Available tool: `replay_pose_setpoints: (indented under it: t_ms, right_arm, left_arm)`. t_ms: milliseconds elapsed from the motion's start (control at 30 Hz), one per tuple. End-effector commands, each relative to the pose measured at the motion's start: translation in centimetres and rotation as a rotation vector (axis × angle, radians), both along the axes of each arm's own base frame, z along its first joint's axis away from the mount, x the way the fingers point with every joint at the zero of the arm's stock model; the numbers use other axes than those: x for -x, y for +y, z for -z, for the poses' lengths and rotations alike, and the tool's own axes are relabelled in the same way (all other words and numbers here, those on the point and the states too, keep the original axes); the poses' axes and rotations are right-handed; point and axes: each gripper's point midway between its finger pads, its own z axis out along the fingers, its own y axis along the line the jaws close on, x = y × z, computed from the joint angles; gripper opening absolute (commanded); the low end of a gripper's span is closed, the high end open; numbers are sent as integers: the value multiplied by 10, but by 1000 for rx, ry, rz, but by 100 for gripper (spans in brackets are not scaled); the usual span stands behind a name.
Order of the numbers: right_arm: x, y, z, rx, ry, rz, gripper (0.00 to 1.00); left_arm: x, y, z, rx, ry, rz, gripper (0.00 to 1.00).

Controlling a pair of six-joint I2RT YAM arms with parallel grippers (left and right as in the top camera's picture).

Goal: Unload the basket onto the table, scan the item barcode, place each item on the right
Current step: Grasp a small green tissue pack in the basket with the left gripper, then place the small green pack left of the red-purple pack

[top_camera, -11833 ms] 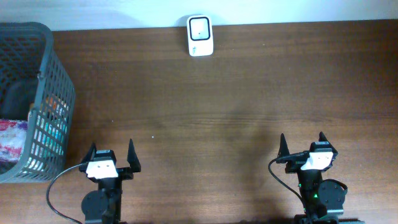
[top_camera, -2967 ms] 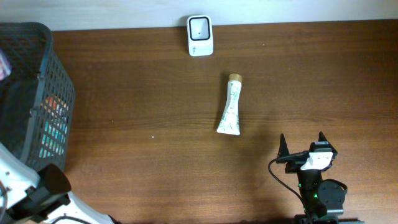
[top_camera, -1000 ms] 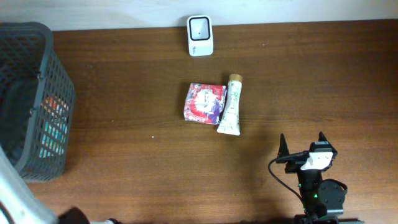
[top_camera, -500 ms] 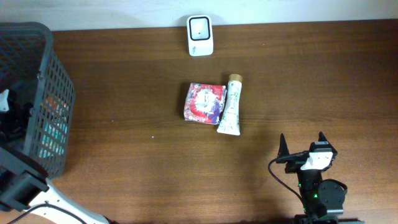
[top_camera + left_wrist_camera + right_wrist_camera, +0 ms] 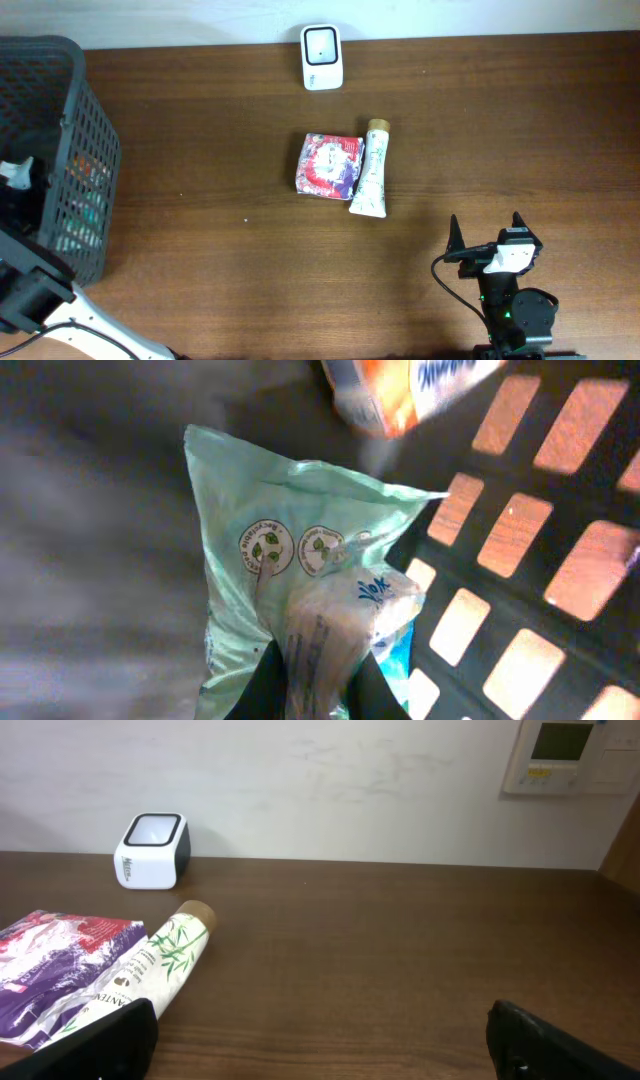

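My left gripper [image 5: 318, 695] is down inside the grey mesh basket [image 5: 70, 150], shut on a bunched fold of a pale green packet [image 5: 270, 550] with round leaf logos and a blue corner. From overhead the left arm [image 5: 18, 180] shows inside the basket; the packet shows in part through the mesh side. The white barcode scanner [image 5: 321, 44] stands at the table's far edge. A red-and-purple pack [image 5: 327, 166] and a white bamboo-print tube [image 5: 371, 170] lie side by side mid-table. My right gripper [image 5: 490, 235] rests open at the near right, nothing between its fingers.
An orange-and-white pack [image 5: 400, 390] lies beyond the green packet, close to the basket's mesh wall [image 5: 530, 560]. In the right wrist view the scanner [image 5: 152, 851], tube [image 5: 150, 970] and pack [image 5: 50, 970] sit to the left, with bare brown wood ahead.
The left gripper, open inside the basket half a second ago, has shut on the pale green packet. The right arm and the things on the table have not moved.
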Motion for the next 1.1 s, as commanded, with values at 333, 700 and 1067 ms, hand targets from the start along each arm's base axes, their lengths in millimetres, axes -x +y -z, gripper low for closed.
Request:
replay_pose_setpoints:
  t_ms: [333, 700, 1067]
  right_arm:
    - [0, 2, 3, -2, 3, -11, 99]
    - [0, 2, 3, -2, 3, -11, 99]
    - [0, 2, 3, -2, 3, -11, 98]
  left_arm:
    - [-98, 25, -279, -141, -779, -228, 0]
    - [-70, -29, -420, -152, -1094, -285, 0]
    - [-112, -205, -338, -74, -784, 111, 0]
